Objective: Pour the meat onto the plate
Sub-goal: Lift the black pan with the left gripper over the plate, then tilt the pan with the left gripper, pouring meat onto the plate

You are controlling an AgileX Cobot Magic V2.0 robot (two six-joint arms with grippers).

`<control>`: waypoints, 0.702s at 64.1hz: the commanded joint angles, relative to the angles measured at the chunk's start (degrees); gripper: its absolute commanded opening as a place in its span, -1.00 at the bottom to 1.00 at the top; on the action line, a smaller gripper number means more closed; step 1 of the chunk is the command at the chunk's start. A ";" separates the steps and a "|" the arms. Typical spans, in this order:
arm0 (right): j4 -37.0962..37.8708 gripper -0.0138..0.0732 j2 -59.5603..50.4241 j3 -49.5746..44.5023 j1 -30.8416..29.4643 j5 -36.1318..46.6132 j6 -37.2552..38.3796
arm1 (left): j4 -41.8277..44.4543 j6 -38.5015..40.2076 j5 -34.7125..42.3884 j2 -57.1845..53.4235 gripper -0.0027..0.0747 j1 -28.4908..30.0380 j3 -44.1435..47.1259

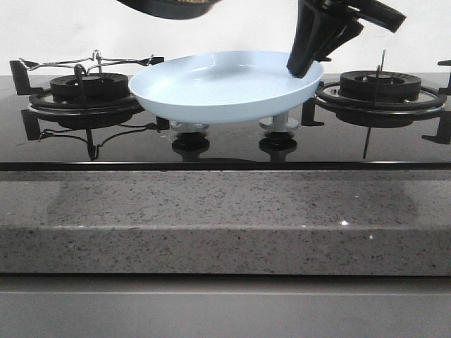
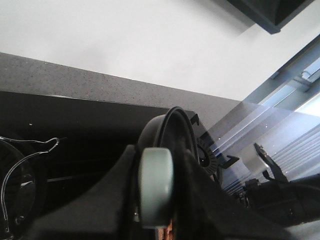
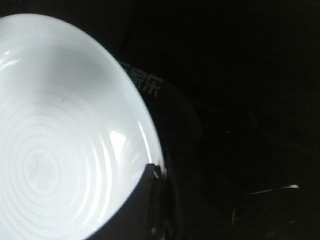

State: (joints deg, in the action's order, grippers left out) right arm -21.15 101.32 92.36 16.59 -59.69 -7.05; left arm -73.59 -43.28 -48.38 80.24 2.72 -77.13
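The pale-blue plate (image 1: 225, 88) hangs level above the cooktop, between the two burners. My right gripper (image 1: 303, 67) is shut on its right rim. In the right wrist view the plate (image 3: 60, 140) is bare inside, and the gripper (image 3: 160, 175) pinches its edge. A black frying pan (image 1: 169, 7) is held high above the plate's left side. A sliver of brown meat (image 1: 194, 3) shows at its rim. My left gripper (image 2: 156, 210) is shut on the pan's pale-green handle (image 2: 156, 185). The pan (image 2: 170, 132) is seen edge-on there.
A left burner (image 1: 84, 91) carries a thin wire rack (image 1: 84, 63). A right burner (image 1: 380, 88) stands past the plate. Two knobs (image 1: 190, 144) (image 1: 278, 141) sit under the plate. A speckled stone counter edge (image 1: 225, 218) runs along the front.
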 commanded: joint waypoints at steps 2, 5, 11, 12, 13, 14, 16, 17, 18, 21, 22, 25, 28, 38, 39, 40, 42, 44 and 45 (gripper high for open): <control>-1.79 -0.82 -3.46 1.29 0.04 1.57 -0.67 | -1.45 -2.13 4.24 -4.12 -0.98 -3.23 -1.80; -1.79 -0.82 -3.46 1.29 0.04 1.57 -0.67 | -0.07 -2.98 5.65 -4.98 -0.98 -4.79 -1.80; -1.79 -0.82 -3.46 1.29 0.04 1.57 -0.67 | 4.38 -3.22 9.26 -6.52 -0.98 -7.90 -1.80; -1.79 -0.82 -3.46 1.29 0.04 1.57 -0.67 | 5.69 -3.21 10.16 -6.88 -0.98 -8.41 -1.80; -1.79 -0.82 -3.46 1.29 0.04 1.57 -0.67 | 6.58 -3.21 10.79 -7.00 -0.98 -9.21 -1.80; -1.79 -0.82 -3.46 1.29 0.04 1.57 -0.67 | 7.53 -3.21 11.33 -7.18 -0.98 -9.75 -1.80; -1.79 -0.82 -3.46 1.29 0.04 1.57 -0.67 | 9.18 -3.21 12.30 -7.45 -0.98 -10.88 -1.80; -1.79 -0.82 -3.46 1.29 0.04 1.57 -0.67 | 10.59 -3.21 13.15 -7.77 -0.98 -12.01 -1.80; -1.79 -0.82 -3.46 1.29 0.04 1.57 -0.67 | 11.26 -3.21 13.59 -7.89 -0.98 -12.59 -1.80; -1.79 -0.82 -3.46 1.29 0.04 1.57 -0.67 | 13.79 -3.21 15.17 -8.03 -0.98 -14.62 -1.80; -1.79 -0.82 -3.46 1.29 0.04 1.57 -0.67 | 14.76 -3.21 15.87 -8.27 -0.98 -15.51 -1.80; -1.79 -0.82 -3.46 1.29 0.04 1.51 -0.67 | 16.86 -3.21 17.26 -8.27 -0.98 -17.21 -1.80; -1.79 -0.82 -3.46 1.29 0.04 1.51 -0.67 | 18.74 -3.21 18.77 -8.27 -0.98 -19.01 -1.80; -1.79 -0.82 -3.46 1.29 0.04 1.51 -0.67 | 27.25 -3.21 23.29 -8.54 -0.98 -24.62 -1.80; -1.79 -0.82 -3.46 1.29 0.04 1.51 -0.67 | 28.17 -3.21 23.60 -8.62 -0.98 -25.15 -1.80; -1.79 -0.82 -3.46 1.29 0.04 1.51 -0.67 | 29.53 -3.21 24.15 -8.75 -0.98 -25.95 -1.80; -1.79 -0.82 -3.46 1.29 0.04 1.51 -0.67 | 31.65 -3.21 24.79 -8.85 -0.98 -27.21 -1.80; -1.79 -0.82 -3.46 1.29 0.04 1.51 -0.67 | 33.20 -3.21 25.23 -9.01 -0.98 -28.18 -1.80; -1.79 -0.82 -3.46 1.29 0.04 1.51 -0.67 | 33.87 -3.11 25.49 -9.18 -0.98 -28.66 -1.80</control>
State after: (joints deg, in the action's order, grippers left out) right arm -21.15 101.32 92.36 16.59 -59.69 -7.05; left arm -42.06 -46.64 -29.39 73.90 -22.94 -77.01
